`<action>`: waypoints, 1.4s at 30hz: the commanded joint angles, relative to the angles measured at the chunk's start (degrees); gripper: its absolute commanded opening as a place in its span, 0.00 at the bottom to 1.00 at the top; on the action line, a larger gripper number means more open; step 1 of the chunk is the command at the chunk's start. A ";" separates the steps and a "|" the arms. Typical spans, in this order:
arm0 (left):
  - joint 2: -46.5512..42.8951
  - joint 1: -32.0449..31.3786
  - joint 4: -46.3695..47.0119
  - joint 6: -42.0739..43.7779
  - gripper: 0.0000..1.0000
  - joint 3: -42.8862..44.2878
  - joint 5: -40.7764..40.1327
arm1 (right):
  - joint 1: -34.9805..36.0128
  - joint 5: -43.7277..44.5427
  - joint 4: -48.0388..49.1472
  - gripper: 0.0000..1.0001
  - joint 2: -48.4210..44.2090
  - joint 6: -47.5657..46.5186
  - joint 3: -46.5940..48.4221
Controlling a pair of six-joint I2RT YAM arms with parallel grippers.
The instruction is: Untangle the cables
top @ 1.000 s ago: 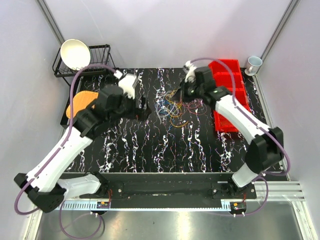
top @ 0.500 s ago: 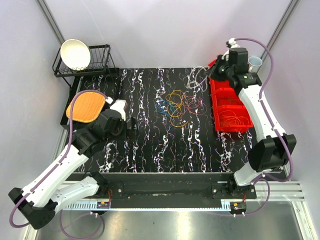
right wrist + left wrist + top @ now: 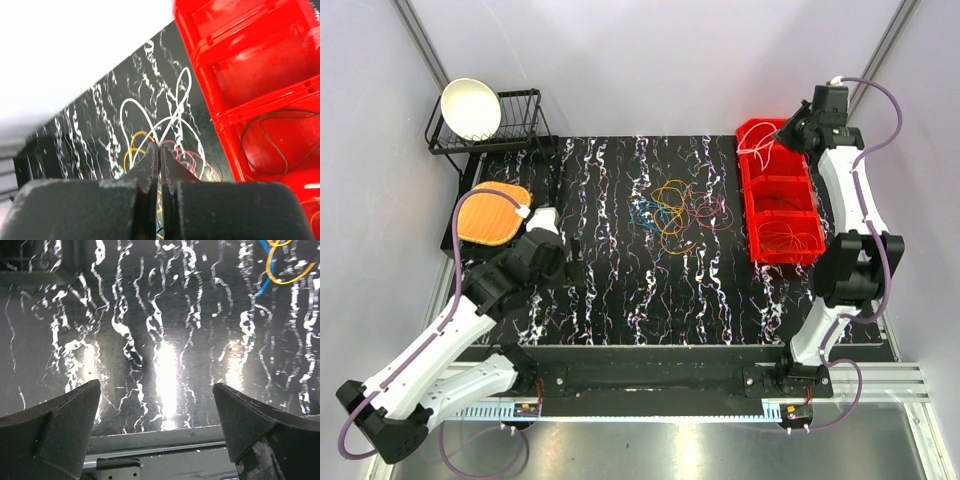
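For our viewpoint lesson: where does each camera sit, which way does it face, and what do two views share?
Top external: high behind the bases, looking down on the black marbled table; left arm and right arm show.
Left wrist: raised, looking down on the table and its near edge; the open left gripper frames it.
Right wrist: raised, tilted down; right gripper shut on a thin white cable.
Shared: top and right wrist show the red plastic bin and thin coloured cables.

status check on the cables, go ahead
Left pincer open, empty, over the table. Right pincer shut on a white cable by the red bin. Coloured cables tangled mid-table, nothing on them.
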 commanded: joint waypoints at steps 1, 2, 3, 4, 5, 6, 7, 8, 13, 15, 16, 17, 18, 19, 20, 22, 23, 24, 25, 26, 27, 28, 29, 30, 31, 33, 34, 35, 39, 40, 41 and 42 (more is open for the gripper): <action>-0.97 0.18 0.57 -1.49 0.99 -1.07 -4.04 | -1.89 3.60 0.39 0.00 2.36 5.25 5.00; -0.79 0.09 0.66 -1.14 0.99 -1.07 -4.74 | -2.33 3.96 0.30 0.00 3.06 7.00 5.79; -0.79 0.09 0.57 -1.13 0.99 -1.16 -5.10 | -3.03 3.96 0.21 0.00 4.20 7.98 6.15; -0.53 0.09 0.57 -0.96 0.99 -1.16 -5.45 | -3.39 3.87 0.21 0.00 4.91 8.94 6.50; -0.52 0.18 0.57 -0.96 0.99 -0.98 -6.15 | -3.56 3.78 0.21 0.00 5.61 10.61 7.20; -0.35 0.18 0.48 -0.87 0.99 -0.63 -6.50 | -3.91 3.61 0.21 0.00 7.01 11.41 7.47; -0.35 0.09 0.22 -0.87 0.99 -0.46 -6.94 | -3.92 3.52 0.12 0.00 7.81 12.46 7.82; -0.35 0.09 0.22 -0.87 0.99 -0.37 -7.47 | -4.00 3.52 0.21 0.00 8.43 13.86 8.34; -0.87 0.27 -0.57 -1.31 0.99 -0.37 -8.61 | -4.44 6.49 0.30 0.00 12.38 17.47 9.49; -0.70 0.36 -0.40 -1.22 0.99 -0.63 -8.44 | -4.53 6.07 0.30 0.00 14.22 18.53 9.66; -0.61 0.36 -0.40 -1.22 0.99 -0.72 -8.44 | -4.62 6.07 0.47 0.00 14.84 19.14 10.01; -0.35 0.36 -0.48 -1.22 0.99 -0.63 -8.18 | -4.62 6.07 0.65 0.00 15.54 19.32 10.28; 0.00 0.36 -0.40 -1.13 0.99 -0.63 -8.09 | -4.79 5.98 0.65 0.00 16.86 19.59 10.63; 0.18 0.36 -0.40 -1.05 0.99 -0.54 -8.00 | -5.23 5.63 0.74 0.00 17.56 20.46 11.24; 0.44 0.44 -0.31 -1.04 0.99 -0.54 -7.83 | -5.58 5.54 0.65 0.00 18.62 21.16 11.42; 0.53 0.36 -0.31 -0.96 0.99 -0.46 -7.74 | -6.02 5.54 0.65 0.00 19.06 23.35 11.42; 0.53 0.44 -0.31 -1.04 0.99 -0.63 -7.65 | -6.46 5.54 0.56 0.00 19.33 23.98 11.25; 0.53 0.45 -0.39 -1.04 0.99 -0.63 -7.65 | -6.55 5.45 0.56 0.00 19.33 24.50 11.07; 0.53 0.36 -0.40 -1.04 0.99 -0.63 -7.65 | -6.64 6.15 0.65 0.00 19.33 25.38 10.72; 0.44 0.36 -0.31 -1.04 0.99 -0.63 -7.56 | -6.64 6.59 0.56 0.00 19.24 25.74 10.55; 0.44 0.36 -0.22 -1.04 0.99 -0.72 -7.56 | -6.73 7.12 0.04 0.00 19.24 25.91 10.46; 0.44 0.36 -0.31 -1.04 0.99 -0.72 -7.47 | -6.73 8.08 -0.23 0.00 19.33 26.79 10.54; 0.36 0.44 -0.22 -1.04 0.99 -0.72 -7.38 | -6.82 8.35 -0.32 0.00 19.16 26.79 10.46; 0.36 0.45 -0.05 -0.96 0.99 -0.81 -7.30 | -6.82 8.79 -0.23 0.00 19.07 26.79 10.37; 0.36 0.45 -0.04 -0.96 0.99 -0.81 -7.04 | -6.82 9.58 -0.23 0.00 18.89 26.71 10.28; 0.36 0.36 -0.04 -0.96 0.99 -0.81 -6.95 | -6.90 10.37 -0.23 0.00 18.63 26.79 10.02; 0.36 0.36 0.04 -1.04 0.99 -0.81 -6.94 | -6.91 10.90 -0.23 0.00 18.54 26.88 10.02; 0.36 0.36 0.04 -0.96 0.99 -0.89 -6.94 | -6.91 10.99 -0.14 0.00 18.54 27.06 9.93; 0.18 0.44 -0.04 -0.96 0.99 -0.81 -6.94 | -7.08 8.89 0.65 0.00 19.33 26.97 10.54; 0.18 0.45 0.04 -0.96 0.99 -0.81 -7.03 | -7.17 8.01 1.09 0.04 19.50 26.71 10.63; 0.09 0.36 0.04 -1.04 0.99 -0.89 -6.95 | -7.26 6.87 2.13 0.25 19.68 26.45 10.81; 0.09 0.36 0.04 -1.04 0.99 -0.89 -6.94 | -7.43 5.73 2.58 0.39 19.77 26.18 11.07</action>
